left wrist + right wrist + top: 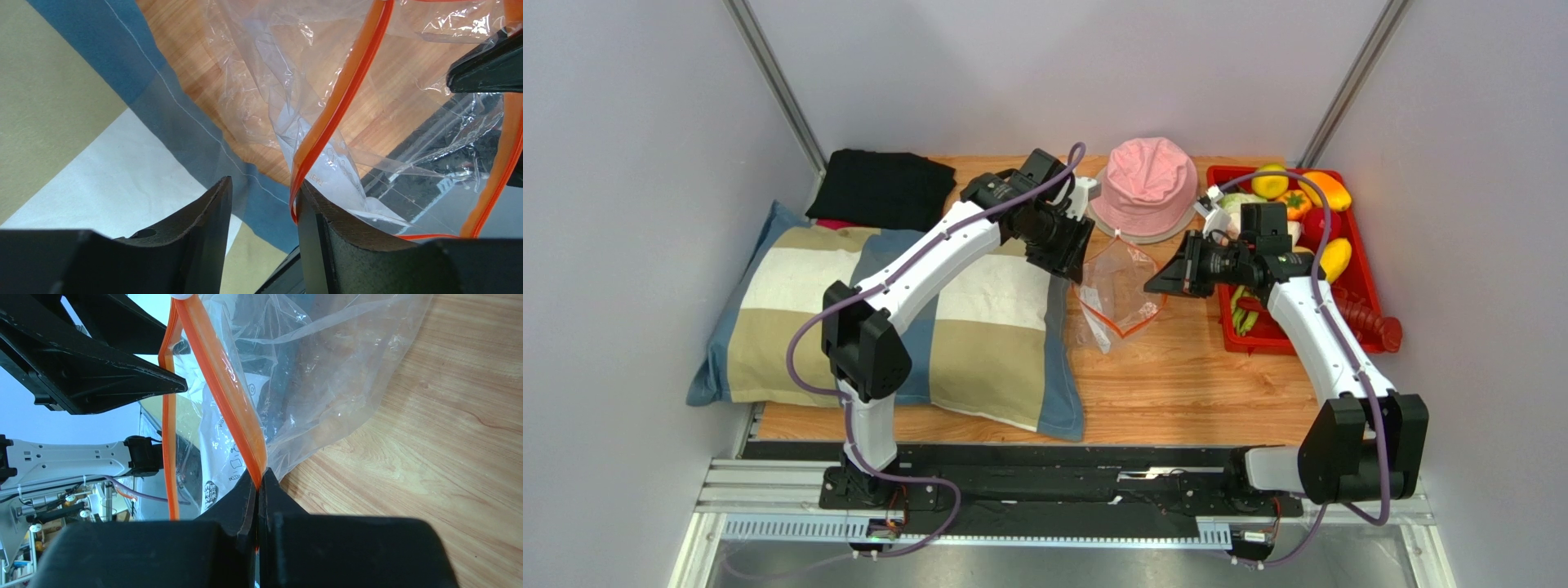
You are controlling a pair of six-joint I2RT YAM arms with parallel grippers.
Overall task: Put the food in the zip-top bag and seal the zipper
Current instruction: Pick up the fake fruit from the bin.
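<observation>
The clear zip-top bag hangs between my two grippers above the wooden table, and only wood shows through it. My right gripper is shut on the orange zipper at one corner of the bag's mouth. My left gripper is open; the zipper rests against the inner edge of its right finger, and the left finger stands apart. The food lies in the red tray at the right: yellow, orange, red and green pieces.
A pink hat sits just behind the bag. A striped pillow covers the left of the table under my left arm. Black folded cloth lies at the back left. Bare wood shows in front of the bag.
</observation>
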